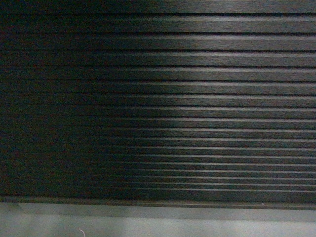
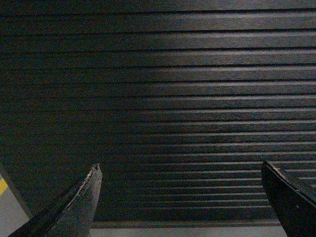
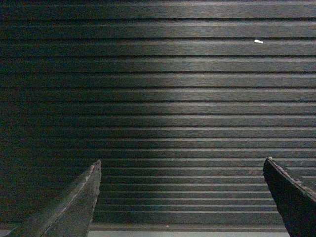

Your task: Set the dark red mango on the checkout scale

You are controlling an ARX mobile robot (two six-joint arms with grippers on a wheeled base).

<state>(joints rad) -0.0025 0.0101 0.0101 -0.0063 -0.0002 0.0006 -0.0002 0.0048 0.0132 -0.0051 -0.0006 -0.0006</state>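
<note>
Checkout (image 1: pixel 163 98) ribbed black front fills every view above grey floor (image 1: pixel 158 224); both end effectors gape empty.

The checkout (image 1: pixel 163 98) fills every view with its dark front panel of horizontal ribs, running straight across ahead of both pairs of jaws. The panel ends in a low ledge, and below it lies a strip of pale grey floor (image 1: pixel 158 222). In the left wrist view a yellow floor marking (image 2: pixel 3 186) shows just outside the left-hand jaw.
</note>
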